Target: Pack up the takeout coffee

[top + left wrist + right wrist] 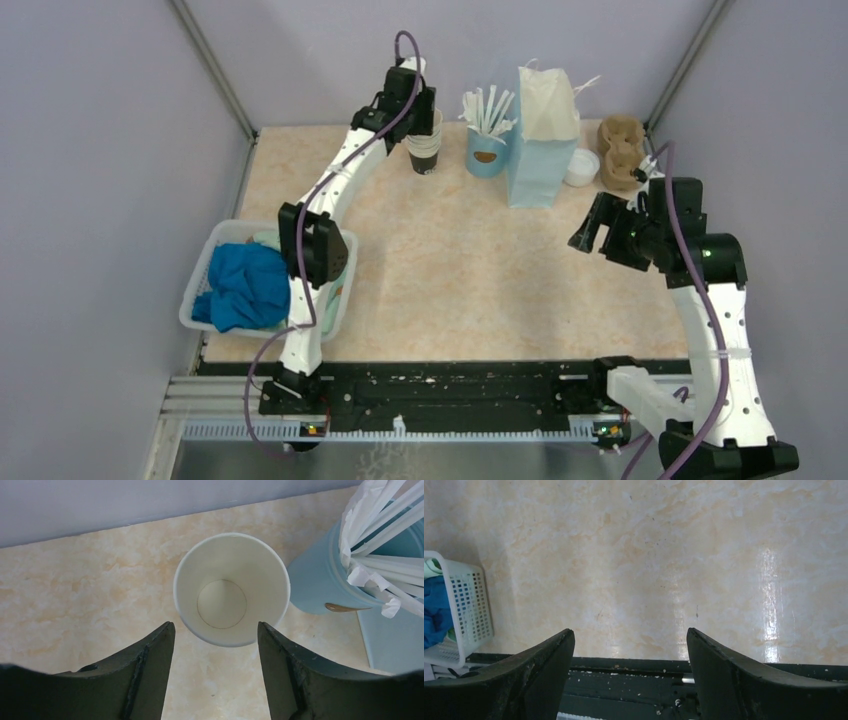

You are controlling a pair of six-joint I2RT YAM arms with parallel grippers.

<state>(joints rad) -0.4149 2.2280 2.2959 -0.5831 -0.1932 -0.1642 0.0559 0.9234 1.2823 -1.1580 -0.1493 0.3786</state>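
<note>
Left pincer (215, 625) of mine hangs wide open over a lidless paper cup (222, 587) at the back of the table (450, 270). The cup's mouth shows just ahead of my two fingers, and nothing is in their grip. That cup is empty and bare-topped, but I take it for the coffee. My right pincer (630, 632) is also spread open with nothing between its fingers, looking down at bare tabletop on the right side.

The stack of lids, as far as I can tell, is the small round white-topped thing at the far right. It sits just right of the pale blue paper bag (545, 140) and just left of the brown cardboard cup carrier (620, 150). It is too small in the overhead view to make out the separate lids.

It lies well to the right of my left pincer, with the blue cup of sticks (487, 150) and the bag between them. My right pincer is much nearer, with the lids ahead of it and a little to the left. If the coffee cup stands upright, as it seems to, its long axis is vertical. I judge the left arm should reach forward and close its fingers on the cup.
</note>
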